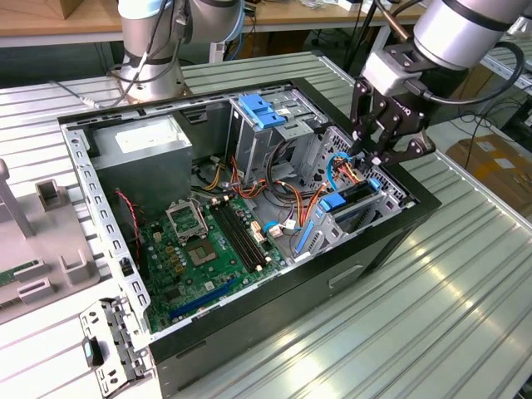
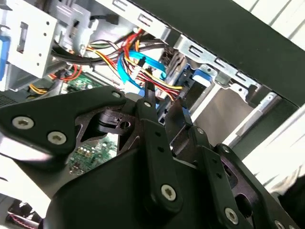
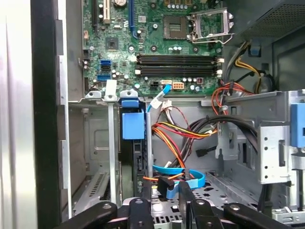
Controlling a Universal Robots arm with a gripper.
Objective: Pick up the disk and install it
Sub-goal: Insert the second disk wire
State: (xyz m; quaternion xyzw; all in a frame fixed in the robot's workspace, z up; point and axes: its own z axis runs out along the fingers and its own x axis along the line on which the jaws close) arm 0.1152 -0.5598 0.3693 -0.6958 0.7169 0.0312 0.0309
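Now, you had the gripper (image 1: 371,156) hanging over the open computer case (image 1: 391,241), above the corner toward the exterior view's right, where the drive bays sit. Its fingers (image 3: 147,202) were parted with a gap between them and gripped nothing; in the first wrist view their tips stood just above a tangle of light-blue flat cables (image 3: 190,177) and orange, red and yellow wires (image 3: 174,136).

Your disk (image 1: 356,209) stood on edge in a metal bay slot (image 3: 112,143) against the case wall, just below the gripper. Its bright blue carrier tab (image 3: 132,123) faced up toward the motherboard side in the first wrist view. In the second wrist view the same blue carrier (image 2: 200,76) showed past the fingertips, set inside the grey bay frame (image 2: 224,71). The fingers were near the carrier, but I could not tell whether they touched it.

Further in, the green motherboard (image 1: 208,249) lay flat on the case floor, with the empty processor socket (image 1: 184,218) and black memory slots (image 1: 243,237) beside it. A grey power-supply box (image 1: 145,154) filled the far corner, and a light-blue latch piece (image 1: 264,112) sat atop the upper drive cage (image 1: 287,125). The case rested on a ribbed metal desk (image 1: 432,316).
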